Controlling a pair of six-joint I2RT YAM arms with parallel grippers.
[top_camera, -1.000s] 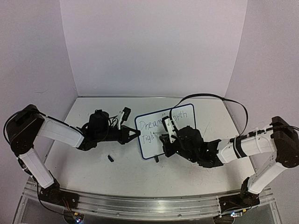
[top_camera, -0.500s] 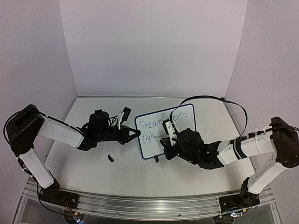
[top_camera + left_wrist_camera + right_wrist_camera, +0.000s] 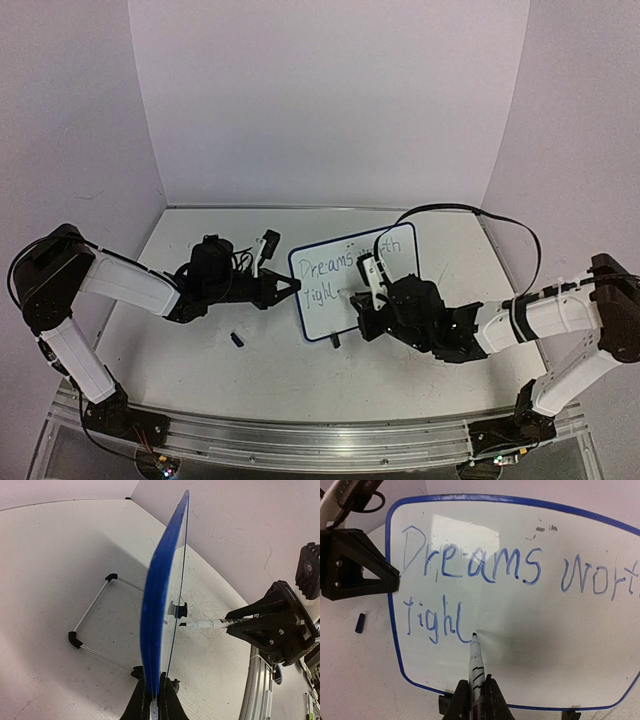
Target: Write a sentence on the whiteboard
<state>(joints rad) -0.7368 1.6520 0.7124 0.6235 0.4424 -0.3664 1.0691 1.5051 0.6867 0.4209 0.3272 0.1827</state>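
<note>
Pale lilac walls (image 3: 330,100) enclose a scuffed white surface (image 3: 180,350). At its middle, the left fingers (image 3: 290,287) pinch the left edge of the standing whiteboard (image 3: 325,318). Its blue sentence (image 3: 470,567) so far ends "figh". The right fingers (image 3: 360,305) pinch a marker (image 3: 476,662), tip just off the board.

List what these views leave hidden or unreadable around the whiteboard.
- Right wrist view: the sentence runs off the right edge after "wort".
- Top view: the right gripper covers the middle of the writing.
- Left wrist view: the whiteboard shows edge-on, its face unreadable.
- Top view: a small dark object, too small to identify.
</note>
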